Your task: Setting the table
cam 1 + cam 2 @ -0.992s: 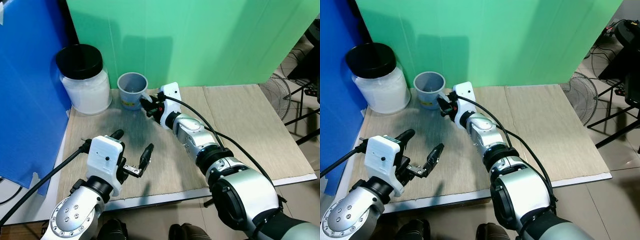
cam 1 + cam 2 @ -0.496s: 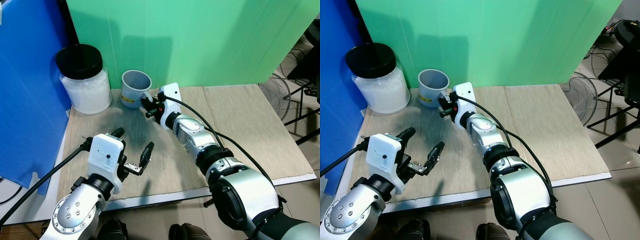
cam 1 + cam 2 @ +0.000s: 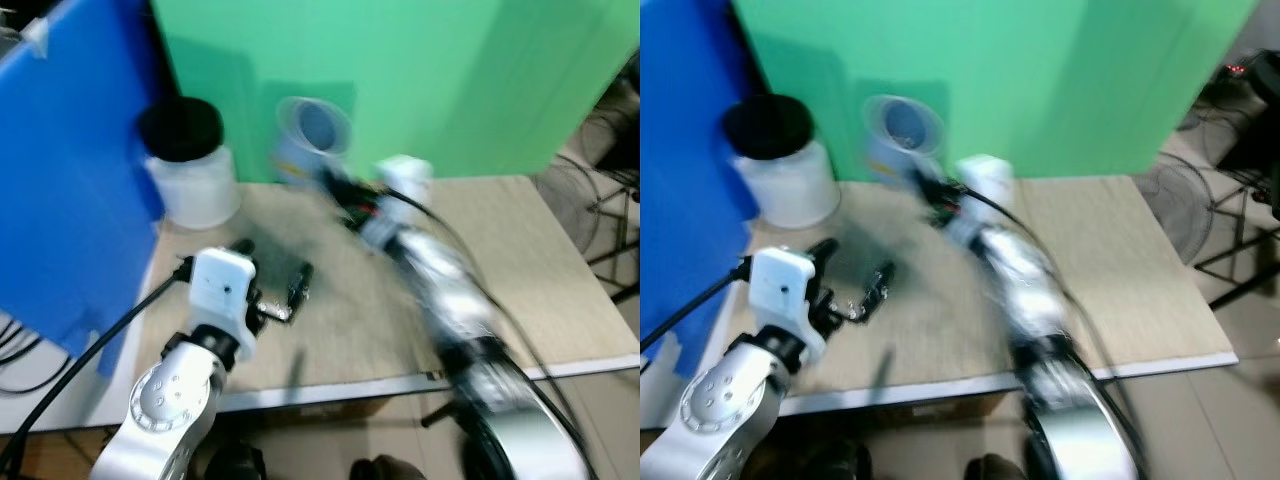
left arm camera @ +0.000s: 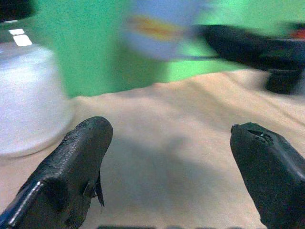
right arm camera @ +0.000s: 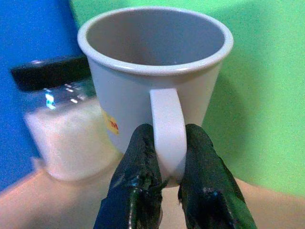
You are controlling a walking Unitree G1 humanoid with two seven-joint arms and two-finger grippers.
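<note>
A pale grey-blue mug (image 5: 155,76) with a small yellow label is held off the table, in front of the green backdrop (image 3: 400,70) near the table's far edge. The right gripper (image 5: 169,179) pinches the mug's handle between its two black fingers, which the right wrist view shows sharply. In the blurred head views the mug looks tilted. Beside it, at the far left corner of the tan table (image 3: 560,270), stands a white jar (image 3: 190,175) with a black lid, next to a blue panel (image 3: 70,170). The left gripper (image 4: 171,157) hovers low over the table's left side, fingers spread apart and holding nothing.
</note>
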